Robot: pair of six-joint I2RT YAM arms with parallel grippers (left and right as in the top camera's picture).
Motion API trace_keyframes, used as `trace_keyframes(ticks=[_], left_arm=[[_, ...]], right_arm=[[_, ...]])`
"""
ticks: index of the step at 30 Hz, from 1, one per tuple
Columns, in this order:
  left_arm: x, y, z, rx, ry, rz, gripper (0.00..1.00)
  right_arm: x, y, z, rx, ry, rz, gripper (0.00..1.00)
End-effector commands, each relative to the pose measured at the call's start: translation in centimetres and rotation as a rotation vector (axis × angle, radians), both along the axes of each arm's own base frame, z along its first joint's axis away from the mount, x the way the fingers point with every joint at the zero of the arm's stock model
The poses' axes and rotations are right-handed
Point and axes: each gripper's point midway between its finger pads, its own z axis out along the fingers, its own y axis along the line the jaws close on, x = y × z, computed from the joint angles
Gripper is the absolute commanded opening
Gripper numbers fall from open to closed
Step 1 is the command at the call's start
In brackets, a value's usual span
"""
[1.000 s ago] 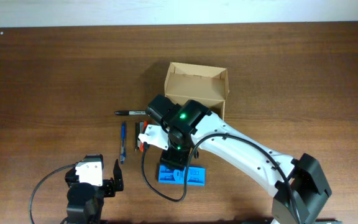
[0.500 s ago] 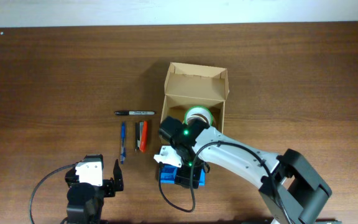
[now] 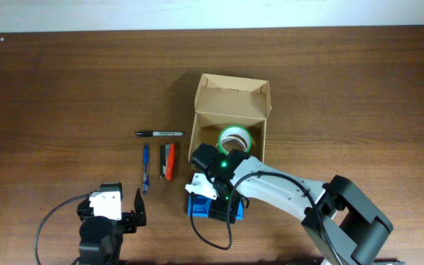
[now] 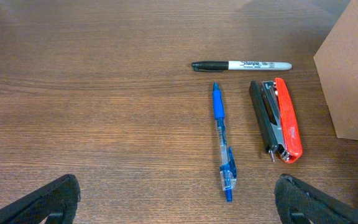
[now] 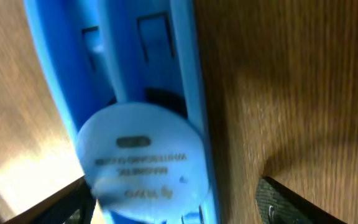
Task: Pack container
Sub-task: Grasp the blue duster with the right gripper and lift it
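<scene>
Container (image 3: 230, 94) sits mid-table, a bit toward the far side, flap lid folded back, mouth up. One item in it: a green tape roll (image 3: 234, 131) lying flat at the near end, the rest of the floor bare. Just in front of the box's near wall, apart from it, is the small blue case (image 3: 196, 208), flat on the table (image 3: 65, 88). The right gripper (image 3: 212, 199) is directly over that case. In the wrist view the right gripper (image 5: 179, 202) has its fingers spread, one on each side of the blue case (image 5: 185, 74), with bare wood showing between the case and the right-hand finger, so nothing is pinched. The round white label (image 5: 142, 158) on the case is close and blurred, which I read as the gripper being low. To the left of the box: black marker (image 3: 160, 134), then the red stapler (image 3: 168, 160) and blue pen (image 3: 145, 168) side by side, none touching. The left gripper (image 4: 179, 202) is parked near the front edge, fingers fully spread, empty, looking at those three. Step in hand, my read: picking the blue case as the next thing to pack. The next move calls for closing across the case's narrow width, with enough descent to catch the edges of a thin flat part. Then lift clear of the near wall and drop it into the bare far end, not on the tape. Risk: the case slides or tips on the pinch.
</scene>
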Motion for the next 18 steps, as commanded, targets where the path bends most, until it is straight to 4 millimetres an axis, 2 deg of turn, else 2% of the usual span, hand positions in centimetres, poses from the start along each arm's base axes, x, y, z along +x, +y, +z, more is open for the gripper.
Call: trace_keyframes(ticks=[1, 5, 9, 12, 15, 18], left_arm=[[0.0, 0.3, -0.1, 0.021, -0.003, 0.005, 1.00], [0.0, 0.3, -0.1, 0.021, -0.002, 0.005, 0.99], [0.0, 0.3, -0.1, 0.021, -0.002, 0.005, 1.00], [0.0, 0.3, -0.1, 0.021, -0.002, 0.005, 1.00], [0.0, 0.3, -0.1, 0.022, -0.003, 0.005, 1.00], [0.0, 0.3, -0.1, 0.022, -0.002, 0.005, 0.99]], right_arm=[[-0.1, -0.4, -0.6, 0.000, -0.012, -0.009, 0.83], [-0.6, -0.4, -1.4, 0.018, 0.000, -0.009, 0.74], [-0.6, -0.3, -1.5, 0.026, -0.003, -0.009, 0.57], [-0.4, -0.1, -1.3, 0.029, -0.004, -0.037, 0.52], [-0.5, 0.6, -0.4, 0.048, 0.019, -0.056, 0.45], [-0.5, 1.4, 1.0, 0.069, 0.043, -0.055, 0.43]])
